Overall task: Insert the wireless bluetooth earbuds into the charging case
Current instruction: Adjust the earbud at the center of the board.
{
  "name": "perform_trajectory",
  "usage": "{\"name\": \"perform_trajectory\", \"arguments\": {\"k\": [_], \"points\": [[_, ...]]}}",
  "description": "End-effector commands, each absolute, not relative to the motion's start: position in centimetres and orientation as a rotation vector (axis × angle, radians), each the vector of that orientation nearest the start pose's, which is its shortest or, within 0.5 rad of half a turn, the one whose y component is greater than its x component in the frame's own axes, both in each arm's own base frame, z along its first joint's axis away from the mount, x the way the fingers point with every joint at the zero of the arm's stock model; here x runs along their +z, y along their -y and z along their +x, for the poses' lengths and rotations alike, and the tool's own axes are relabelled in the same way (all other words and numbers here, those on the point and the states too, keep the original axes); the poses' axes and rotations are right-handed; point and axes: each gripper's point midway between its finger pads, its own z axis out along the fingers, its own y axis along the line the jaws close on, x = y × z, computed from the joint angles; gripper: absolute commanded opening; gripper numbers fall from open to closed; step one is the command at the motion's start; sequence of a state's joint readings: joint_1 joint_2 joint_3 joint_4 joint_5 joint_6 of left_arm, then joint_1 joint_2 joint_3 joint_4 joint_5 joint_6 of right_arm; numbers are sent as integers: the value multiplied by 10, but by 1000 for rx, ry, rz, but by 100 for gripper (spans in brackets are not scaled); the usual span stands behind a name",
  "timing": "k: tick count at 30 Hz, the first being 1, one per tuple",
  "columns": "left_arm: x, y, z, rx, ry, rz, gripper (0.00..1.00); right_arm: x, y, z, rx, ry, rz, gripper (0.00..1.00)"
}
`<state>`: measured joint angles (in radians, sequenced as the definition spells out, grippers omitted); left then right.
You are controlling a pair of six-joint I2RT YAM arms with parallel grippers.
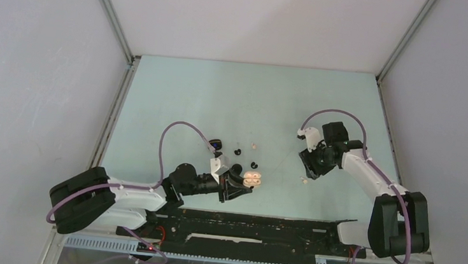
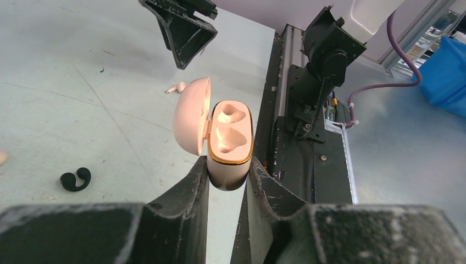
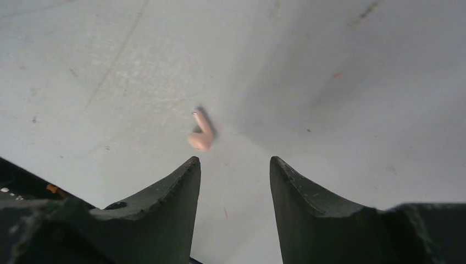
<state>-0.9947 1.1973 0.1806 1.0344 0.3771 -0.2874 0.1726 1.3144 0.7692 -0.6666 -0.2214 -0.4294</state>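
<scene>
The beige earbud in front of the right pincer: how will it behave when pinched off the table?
The beige earbud looks tiny against the right pincer, so probably light and easily flicked aside. Its rounded bulb and smooth finish suggest it may squirt from the open jaws. Lying flat with a thin stem, it could pivot rather than roll.

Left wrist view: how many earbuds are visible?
2: a black earbud beside the left claw, a beige earbud beyond the open case. A pale bit at the left edge may be another.
</scene>
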Motion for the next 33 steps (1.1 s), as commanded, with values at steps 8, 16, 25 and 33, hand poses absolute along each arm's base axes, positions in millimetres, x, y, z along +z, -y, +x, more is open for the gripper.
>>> {"name": "perform_trajectory", "arguments": {"k": [8, 16, 25, 33], "points": [[174, 330, 119, -1288, -1377, 874, 0, 30, -94, 230, 246, -2617, -1096, 55], [174, 331, 118, -1288, -1382, 880, 0, 20, -66, 244, 9, -2670, -1048, 55], [168, 334, 115, -1295, -1395, 898, 0, 32, -64, 247, 86, -2652, -961, 51], [166, 334, 114, -1294, -1402, 901, 0, 62, -77, 247, 324, -2562, -865, 46]]}}
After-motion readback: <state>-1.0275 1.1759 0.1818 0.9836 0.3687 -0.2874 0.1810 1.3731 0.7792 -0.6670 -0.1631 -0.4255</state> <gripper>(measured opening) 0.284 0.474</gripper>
